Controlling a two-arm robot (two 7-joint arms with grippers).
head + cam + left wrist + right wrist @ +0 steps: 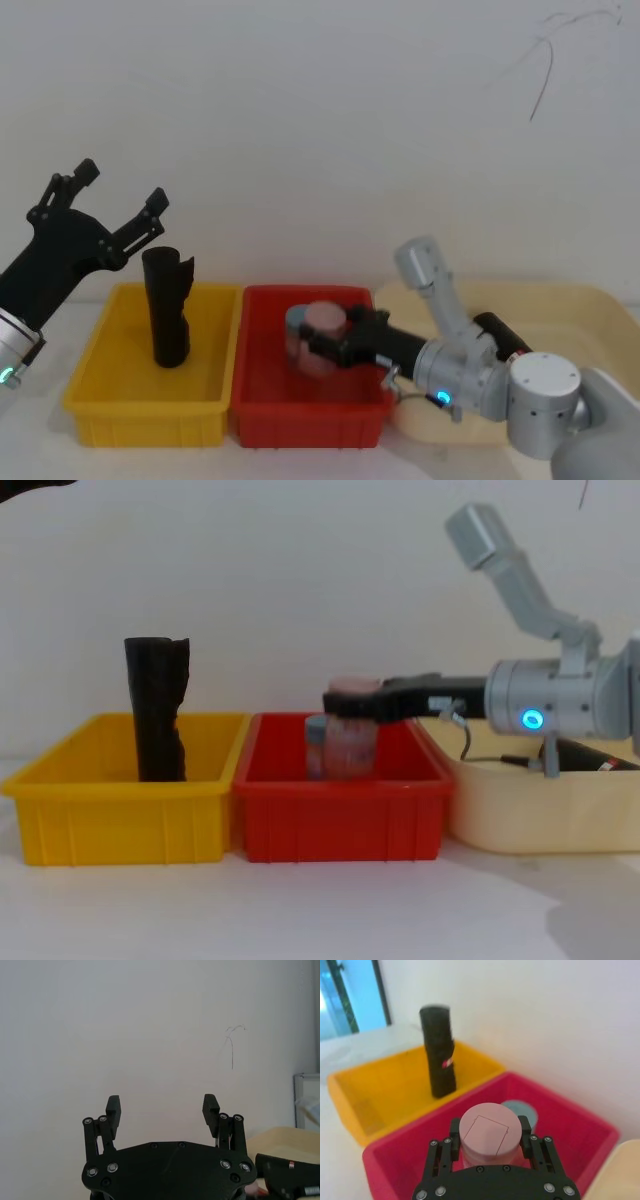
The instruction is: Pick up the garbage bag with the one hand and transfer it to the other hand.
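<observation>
Garbage bag: black glossy roll w/ small red-and-white label. It lies on its side in the cream tray at the far right of the row, partly hidden by the right arm. Neither gripper touches it.

Right gripper, on the arm w/ the blue ring light, reaches left from over the tray into the red bin, the middle one. Its fingers are clamped on either side of a pink cylinder, which stands upright. From the chest view the cylinder's base sits low inside the bin; can't tell if it's touching the floor. A grey-blue cylinder sits just beside the pink one, on its left and a bit farther back.

Yellow bin is at the left, touching the red bin. In it a second black roll stands upright toward the far side. It has a jagged top edge and, in the right wrist view, a small red-and-white mark on its side.

Left gripper is up high, above and left of the yellow bin, well apart from everything. Its fingers are spread wide w/ nothing between them, and a green light shows on its arm at the left edge.
</observation>
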